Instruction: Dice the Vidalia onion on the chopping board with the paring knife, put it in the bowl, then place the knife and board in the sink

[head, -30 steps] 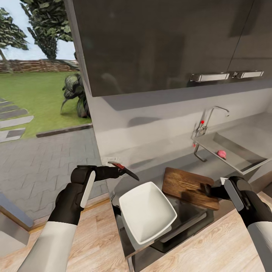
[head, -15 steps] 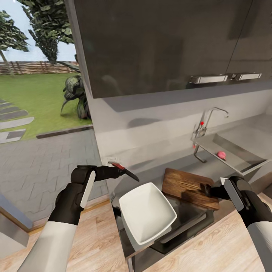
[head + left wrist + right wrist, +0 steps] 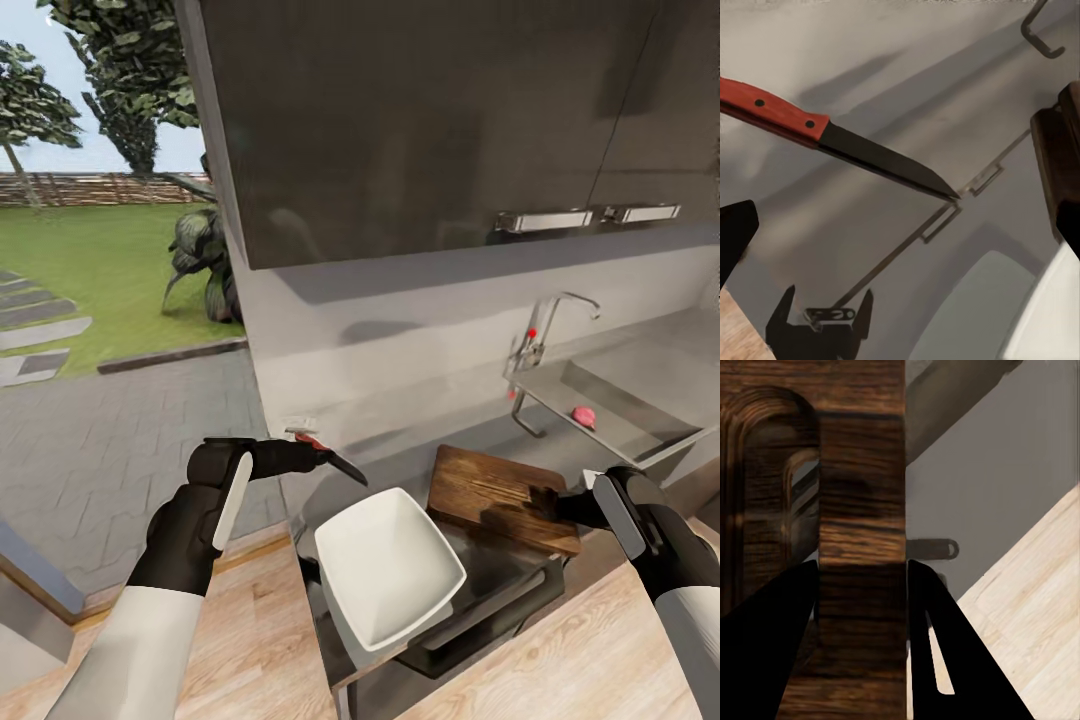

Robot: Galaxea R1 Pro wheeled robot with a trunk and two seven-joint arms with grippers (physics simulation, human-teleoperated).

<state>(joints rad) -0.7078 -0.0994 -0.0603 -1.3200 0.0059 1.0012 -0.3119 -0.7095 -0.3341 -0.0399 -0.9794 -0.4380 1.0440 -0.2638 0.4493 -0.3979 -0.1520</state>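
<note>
The board (image 3: 505,496) was held above the countertop (image 3: 420,455) beside the bowl (image 3: 388,566), its near end pinched by the right gripper (image 3: 552,504); the right wrist view showed the two fingers (image 3: 937,645) pressed to the board's (image 3: 859,547) edge by the handle slot. The left gripper (image 3: 312,453) held the knife (image 3: 335,458) above the counter, though the fingers' grip was hidden; the left wrist view showed the knife's (image 3: 840,139) red handle and dark blade. A pink onion (image 3: 583,416) sat in the sink (image 3: 640,415). No writing was readable.
</note>
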